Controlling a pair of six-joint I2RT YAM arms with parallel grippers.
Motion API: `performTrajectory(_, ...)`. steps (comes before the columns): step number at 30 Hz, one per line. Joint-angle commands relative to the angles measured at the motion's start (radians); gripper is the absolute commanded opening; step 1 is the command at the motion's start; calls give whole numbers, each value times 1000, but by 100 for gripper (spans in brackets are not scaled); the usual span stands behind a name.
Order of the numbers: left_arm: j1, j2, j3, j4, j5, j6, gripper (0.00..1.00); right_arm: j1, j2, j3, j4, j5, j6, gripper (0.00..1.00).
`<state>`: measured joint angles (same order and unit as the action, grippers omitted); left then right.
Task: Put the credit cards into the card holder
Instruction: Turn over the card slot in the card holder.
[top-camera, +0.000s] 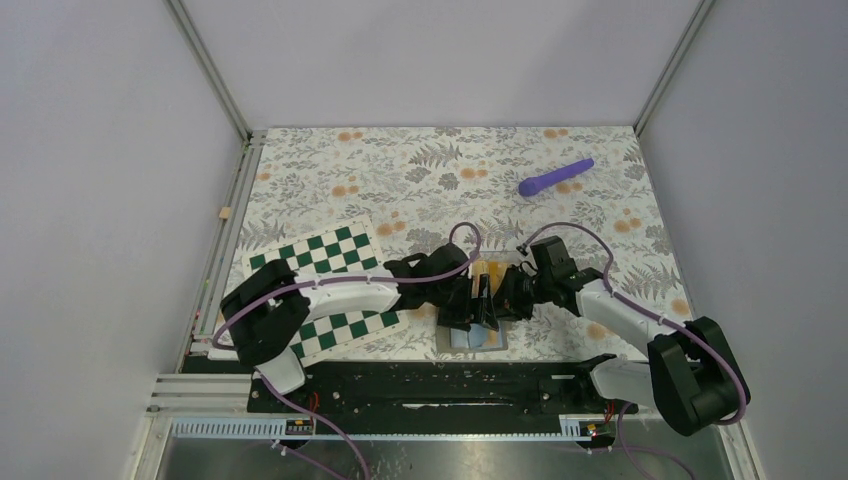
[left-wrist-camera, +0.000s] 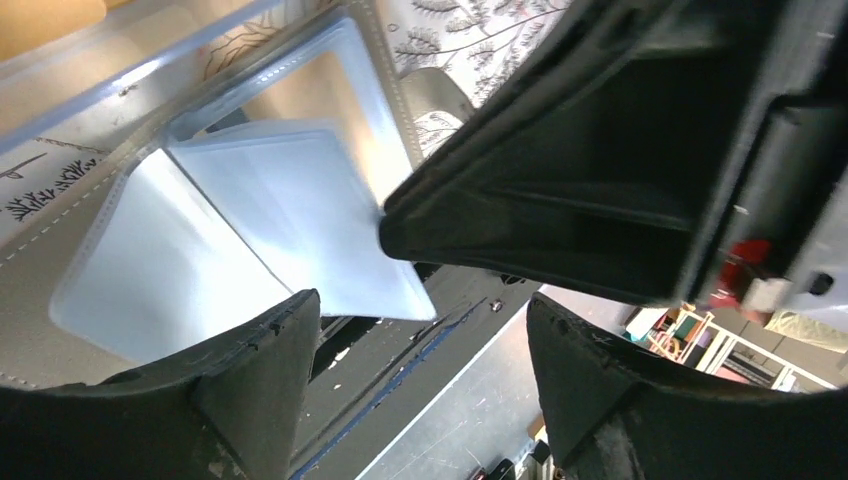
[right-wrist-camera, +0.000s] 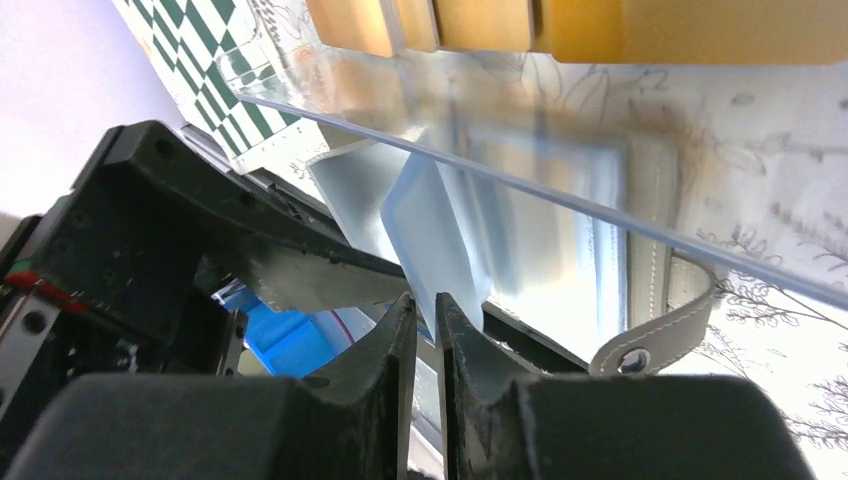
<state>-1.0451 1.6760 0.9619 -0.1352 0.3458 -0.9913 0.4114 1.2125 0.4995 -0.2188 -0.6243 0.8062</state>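
Note:
The card holder (top-camera: 472, 338) lies open near the front edge, a grey wallet with pale blue plastic sleeves (left-wrist-camera: 250, 220). Several orange-yellow credit cards (top-camera: 489, 271) sit just beyond it in a clear tray (right-wrist-camera: 520, 190); they show at the top of the right wrist view (right-wrist-camera: 480, 20). My right gripper (right-wrist-camera: 427, 300) is shut on the edge of one raised sleeve (right-wrist-camera: 435, 240); it shows in the top view (top-camera: 505, 298). My left gripper (left-wrist-camera: 420, 305) is open and empty, just over the sleeves, close against the right gripper; it shows in the top view (top-camera: 462, 305).
A green-and-white chessboard (top-camera: 330, 285) lies to the left under my left arm. A purple rod (top-camera: 556, 177) lies at the back right. The holder's strap with a snap (right-wrist-camera: 650, 335) sticks out at its side. The table's front rail runs just in front of the holder.

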Motion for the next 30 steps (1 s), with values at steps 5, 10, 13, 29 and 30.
performTrajectory(5, 2, -117, 68, -120, -86, 101, 78, 40, 56, -6, 106, -39, 50, 20)
performTrajectory(10, 3, -223, 21, -143, -169, 101, 78, 110, 107, 12, 180, -30, 95, 20)
performTrajectory(13, 7, -291, -22, -141, -215, 88, 78, 154, 130, 35, 207, -29, 110, 20)
performTrajectory(29, 132, -530, -247, -9, -182, -4, 80, 299, 232, 95, 417, -55, 201, 45)
performTrajectory(30, 137, -543, -251, -20, -189, -3, 80, 314, 242, 105, 427, -53, 209, 45)
